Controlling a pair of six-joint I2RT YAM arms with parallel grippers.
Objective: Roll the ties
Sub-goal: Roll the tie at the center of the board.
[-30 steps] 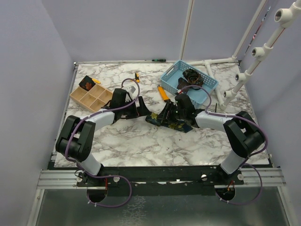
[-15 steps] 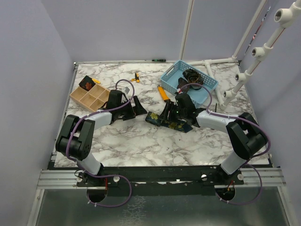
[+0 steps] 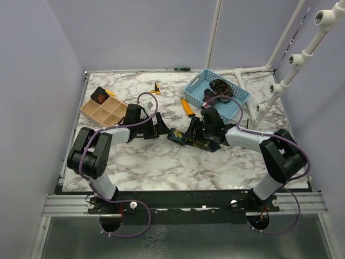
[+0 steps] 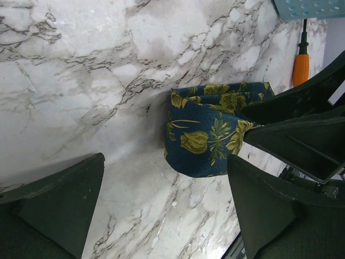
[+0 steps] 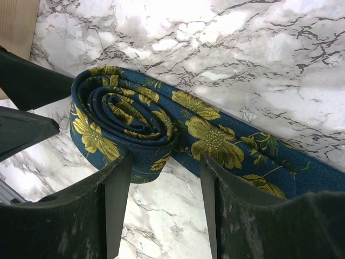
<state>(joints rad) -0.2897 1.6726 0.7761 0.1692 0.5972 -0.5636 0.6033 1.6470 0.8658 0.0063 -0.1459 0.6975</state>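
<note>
Right wrist view: your right claw (image 5: 166, 162) stands open, gripping nothing, tips at the navy floral tie (image 5: 129, 116), half coiled on the desk (image 5: 259, 48) just before the blue basket (image 3: 195, 89). Your left claw (image 4: 166, 172) gapes wide and empty, facing that coil.

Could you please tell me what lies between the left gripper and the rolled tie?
Only bare marble table, as the left wrist view shows; the open left gripper faces the tie.
</note>
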